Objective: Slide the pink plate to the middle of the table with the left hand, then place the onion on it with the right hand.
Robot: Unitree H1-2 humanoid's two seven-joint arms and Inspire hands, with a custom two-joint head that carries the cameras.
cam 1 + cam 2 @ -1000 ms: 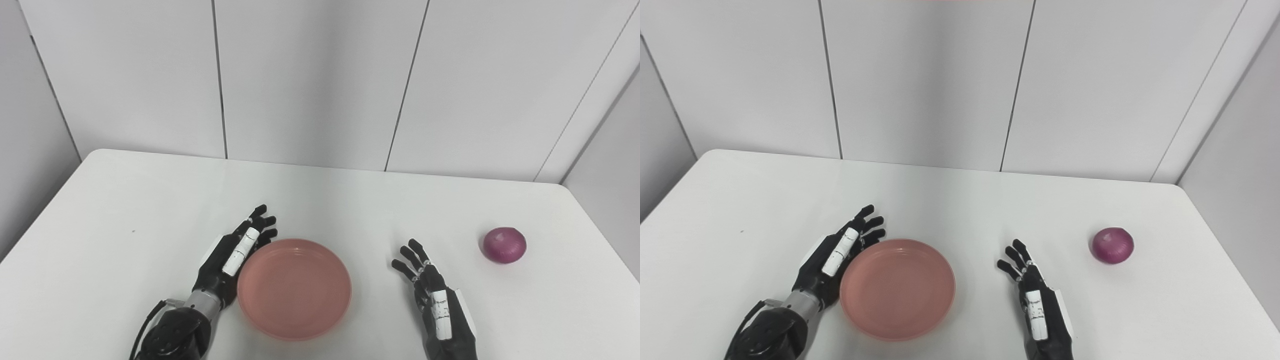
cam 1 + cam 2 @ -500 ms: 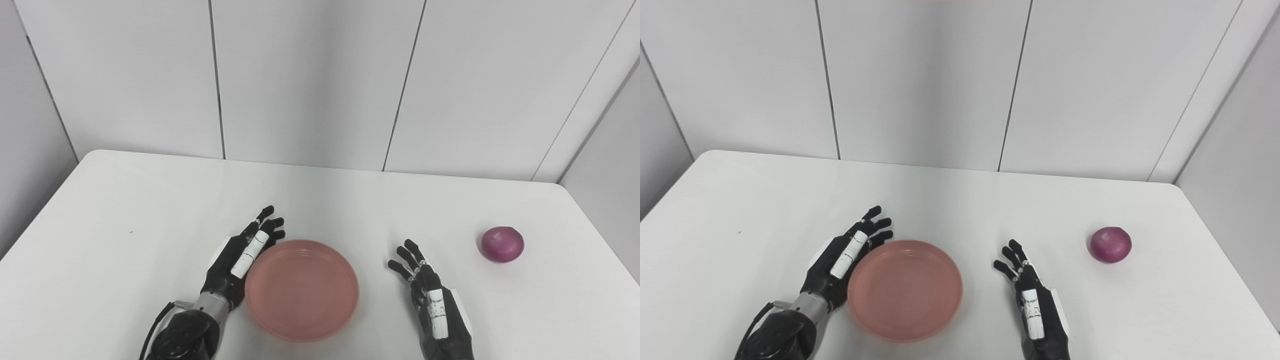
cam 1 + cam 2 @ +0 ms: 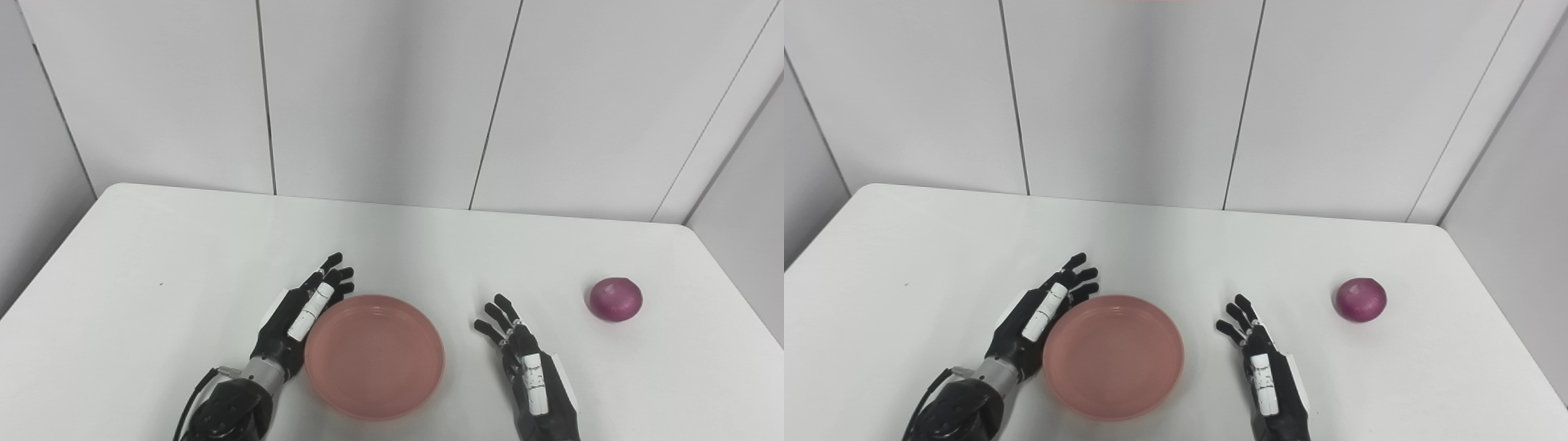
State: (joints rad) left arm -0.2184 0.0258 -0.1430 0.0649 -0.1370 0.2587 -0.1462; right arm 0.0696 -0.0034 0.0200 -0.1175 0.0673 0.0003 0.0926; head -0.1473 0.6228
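Pink plate (image 3: pixel 375 356): lower centre of bench (image 3: pixel 184 245), left hand (image 3: pixel 300 315) flat-open against its rim. Onion (image 3: pixel 615 299): far right, untouched; right hand (image 3: pixel 527 361) open, empty

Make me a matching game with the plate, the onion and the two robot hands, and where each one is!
Things:
1. pink plate
2. onion
3. left hand
4. right hand

Places:
A. alone, far over on the right side of the table
B. open, apart from the plate, on the side toward the onion
C. between the two hands, with nothing on it
D. flat against the plate's left rim

Pairs: 1-C, 2-A, 3-D, 4-B
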